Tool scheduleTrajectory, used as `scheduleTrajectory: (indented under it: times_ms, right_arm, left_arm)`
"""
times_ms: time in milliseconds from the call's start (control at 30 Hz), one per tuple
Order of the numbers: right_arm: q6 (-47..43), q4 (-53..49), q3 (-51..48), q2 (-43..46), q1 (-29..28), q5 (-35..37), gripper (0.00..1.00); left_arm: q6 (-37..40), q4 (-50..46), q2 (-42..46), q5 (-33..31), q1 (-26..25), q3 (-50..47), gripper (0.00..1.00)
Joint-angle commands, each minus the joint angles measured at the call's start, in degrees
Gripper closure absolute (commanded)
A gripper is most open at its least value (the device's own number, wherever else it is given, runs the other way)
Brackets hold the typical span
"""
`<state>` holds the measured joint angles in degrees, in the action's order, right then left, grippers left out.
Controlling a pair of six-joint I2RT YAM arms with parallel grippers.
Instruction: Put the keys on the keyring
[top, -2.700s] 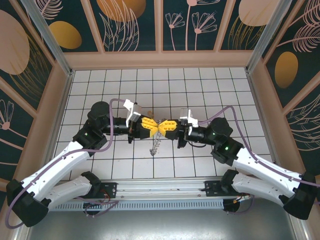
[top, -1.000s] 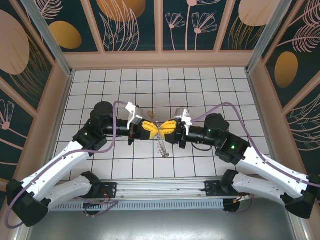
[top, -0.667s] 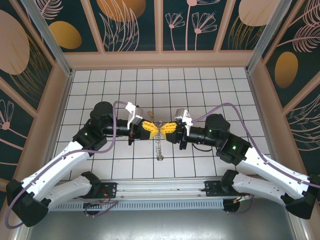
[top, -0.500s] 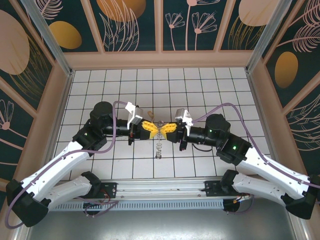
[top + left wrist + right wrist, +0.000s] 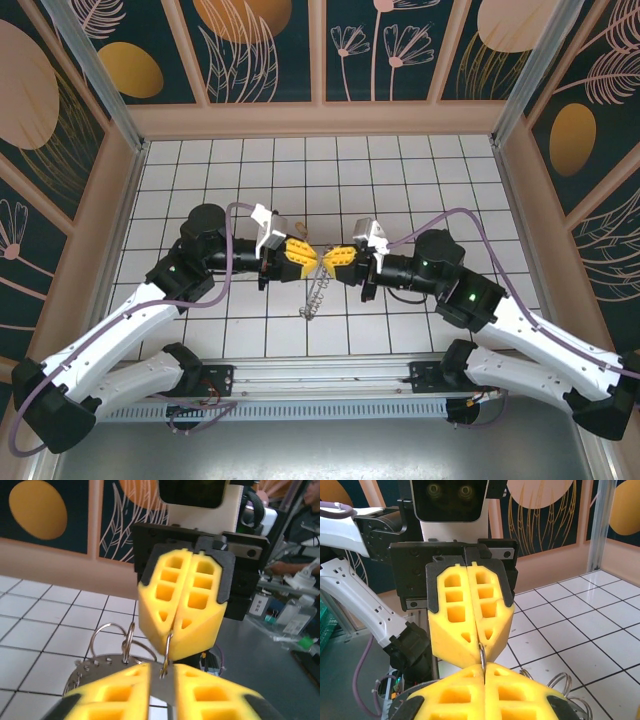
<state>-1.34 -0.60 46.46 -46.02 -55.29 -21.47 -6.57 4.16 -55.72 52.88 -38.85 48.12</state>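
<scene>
Presently: thin round grey metal keyring [image 5: 167,650], centre frame; likely light, stiff, slippery. Yellow right fingers [image 5: 165,595] pinch it; yellow left fingers [image 5: 115,692] slightly parted. Grip bare arc.

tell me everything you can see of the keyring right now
The keyring is a thin grey metal loop, standing roughly upright above the tiled floor between the two grippers' yellow fingers. The right gripper is shut on its upper part at the fingertips; its lower part runs into the gap at the left gripper's fingertips. Other rings and a perforated metal piece hang beside it.
</scene>
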Motion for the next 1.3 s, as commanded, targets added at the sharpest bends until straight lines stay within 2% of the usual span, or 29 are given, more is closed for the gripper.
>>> scheduleTrajectory:
  times_ms: [0,100,267,333,500,567,667,800,933,1100,1267]
  right_arm:
    - [-2.0,1.9,0.3,2.5,-0.1,4.5,1.00]
    - [-2.0,1.9,-0.7,2.7,0.2,7.5,1.00]
    - [-1.8,2.4,-3.0,2.5,1.8,9.9,1.00]
    - [-1.8,3.1,-4.5,2.4,2.3,11.7,1.00]
    - [-0.2,8.0,-10.7,4.6,3.8,11.8,1.00]
    - [-0.1,8.8,-12.5,5.2,4.4,11.2,1.00]
    - [-0.5,9.3,-14.4,5.2,5.5,9.6,1.00]
    - [-0.4,9.3,-16.4,5.3,6.7,8.5,1.00]
    - [0.6,11.1,-19.3,5.5,8.4,6.9,1.00]
    - [0.6,13.5,-21.1,4.6,10.5,5.3,1.00]
    - [1.1,15.7,-21.8,3.2,13.0,2.4,1.00]
  left_arm:
    - [-0.5,-1.1,-0.9,-2.4,0.1,0.6,0.68]
    - [-1.8,-2.5,-1.1,-5.0,0.1,0.0,0.57]
    - [-2.2,-8.3,-2.6,-14.3,0.7,1.8,0.53]
    - [-3.7,-10.4,-5.3,-17.8,2.4,3.1,0.52]
    - [-10.6,-11.3,-14.8,-19.4,10.2,4.4,0.51]
    - [-11.1,-12.9,-19.2,-23.3,11.2,6.0,0.50]
    - [-9.9,-17.0,-27.4,-28.1,11.3,11.5,0.52]
    - [-9.8,-17.3,-36.6,-32.3,11.3,15.5,0.56]
    - [-9.5,-18.1,-44.9,-36.7,11.4,19.9,0.65]
    - [-8.1,-19.8,-53.0,-37.9,11.3,24.6,0.69]
    - [-7.3,-20.5,-56.3,-39.1,11.4,26.0,0.70]
